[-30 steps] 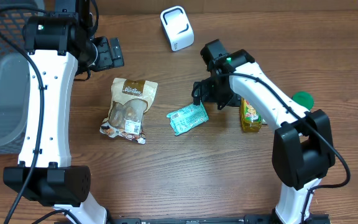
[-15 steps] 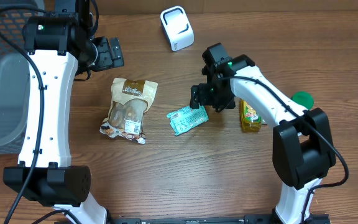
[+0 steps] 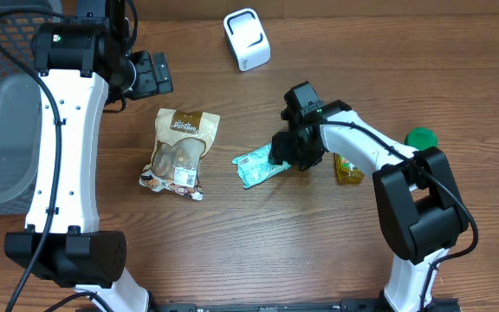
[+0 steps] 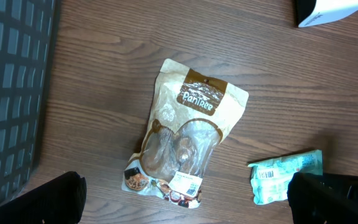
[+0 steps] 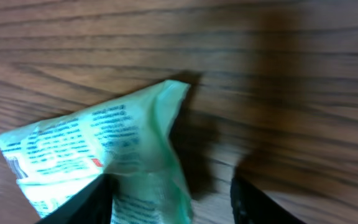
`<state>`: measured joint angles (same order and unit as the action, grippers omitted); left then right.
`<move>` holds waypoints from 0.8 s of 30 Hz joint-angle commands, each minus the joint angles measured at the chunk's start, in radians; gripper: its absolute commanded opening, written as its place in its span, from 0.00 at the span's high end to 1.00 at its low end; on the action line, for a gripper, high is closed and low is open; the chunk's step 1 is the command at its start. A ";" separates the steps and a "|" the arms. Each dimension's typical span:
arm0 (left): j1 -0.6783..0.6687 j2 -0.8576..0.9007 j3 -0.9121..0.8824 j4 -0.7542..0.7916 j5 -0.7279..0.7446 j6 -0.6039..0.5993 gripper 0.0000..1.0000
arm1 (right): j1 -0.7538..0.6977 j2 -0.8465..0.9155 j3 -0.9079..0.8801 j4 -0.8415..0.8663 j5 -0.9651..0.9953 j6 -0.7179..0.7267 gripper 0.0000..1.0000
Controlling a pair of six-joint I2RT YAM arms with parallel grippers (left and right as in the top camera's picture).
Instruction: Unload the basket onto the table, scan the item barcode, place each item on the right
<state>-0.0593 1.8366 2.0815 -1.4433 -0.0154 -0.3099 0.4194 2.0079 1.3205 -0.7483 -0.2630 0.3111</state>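
Near the tabletop [image 3: 319,251] middle, our right gripper [image 5: 173,202] brackets the crinkled mint-green plastic packet [image 3: 258,166], clamped or not we cannot tell; our left gripper [image 4: 188,199] gapes wide.
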 commanded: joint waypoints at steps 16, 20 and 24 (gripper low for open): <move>-0.006 0.002 0.015 0.004 0.005 0.011 0.01 | -0.003 0.001 -0.058 0.055 -0.076 0.006 0.60; -0.006 0.002 0.015 0.004 0.005 0.011 0.00 | -0.003 0.001 -0.058 0.054 -0.080 0.006 0.65; -0.006 0.002 0.015 0.004 0.005 0.011 0.01 | -0.011 0.000 -0.048 0.048 -0.126 -0.005 0.69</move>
<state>-0.0593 1.8366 2.0815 -1.4433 -0.0158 -0.3099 0.4187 2.0075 1.2842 -0.6914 -0.3653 0.3180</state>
